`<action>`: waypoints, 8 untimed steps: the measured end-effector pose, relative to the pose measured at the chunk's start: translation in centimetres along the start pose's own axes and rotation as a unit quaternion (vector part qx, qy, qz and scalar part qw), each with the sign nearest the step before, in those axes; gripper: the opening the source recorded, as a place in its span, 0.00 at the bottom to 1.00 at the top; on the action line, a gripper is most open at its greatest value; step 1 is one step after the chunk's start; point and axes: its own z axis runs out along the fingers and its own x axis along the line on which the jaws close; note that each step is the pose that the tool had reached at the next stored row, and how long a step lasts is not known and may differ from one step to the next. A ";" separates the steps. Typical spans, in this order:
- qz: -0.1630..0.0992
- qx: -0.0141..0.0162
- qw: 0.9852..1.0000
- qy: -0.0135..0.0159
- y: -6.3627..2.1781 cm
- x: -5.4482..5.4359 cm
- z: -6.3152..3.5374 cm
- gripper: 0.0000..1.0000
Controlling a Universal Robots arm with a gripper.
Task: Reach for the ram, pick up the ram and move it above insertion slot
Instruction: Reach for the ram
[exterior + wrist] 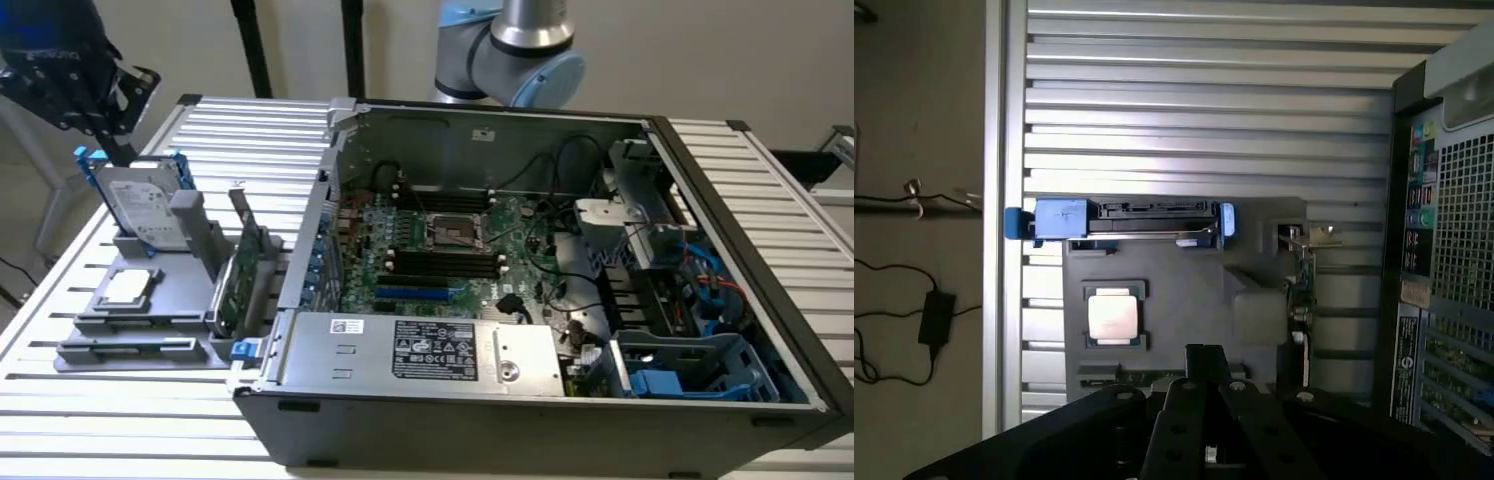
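One ram point(1144, 379), a thin green strip seen edge-on, sits at the tray's point(147, 352) end, beyond the processor point(127, 287) from the hard drive point(140, 205). The tray also holds one card point(238, 280). The jaws above it are shut and empty. To the exterior view's right of the tray is one open computer point(534, 425).

Below me, the ribbed metal table point(747, 170) carries a grey fixture tray point(147, 352) at the exterior view's left, with the open computer case point(534, 430) just beside it on the right.

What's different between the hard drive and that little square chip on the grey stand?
The hard drive stands on edge; the square chip lies flat. The drive is bigger and oblong, with blue rails; the chip is small, with none. Both have silvery faces and sit in the grey stand.
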 end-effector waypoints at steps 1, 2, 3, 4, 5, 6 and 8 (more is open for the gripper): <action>0.000 0.000 1.000 0.000 -0.41 0.0 -0.02 0.11; 0.000 0.000 1.000 0.000 -0.83 0.0 -0.04 0.11; 0.000 0.000 1.000 0.000 -1.26 0.0 -0.06 0.11; 0.000 0.000 1.000 0.000 -1.71 0.1 -0.07 0.11; 0.000 0.000 1.000 0.000 -2.19 0.1 -0.09 0.11; 0.000 0.000 1.000 0.000 -2.63 0.2 -0.11 0.11; 0.000 0.000 1.000 0.000 -3.53 0.3 -0.14 0.11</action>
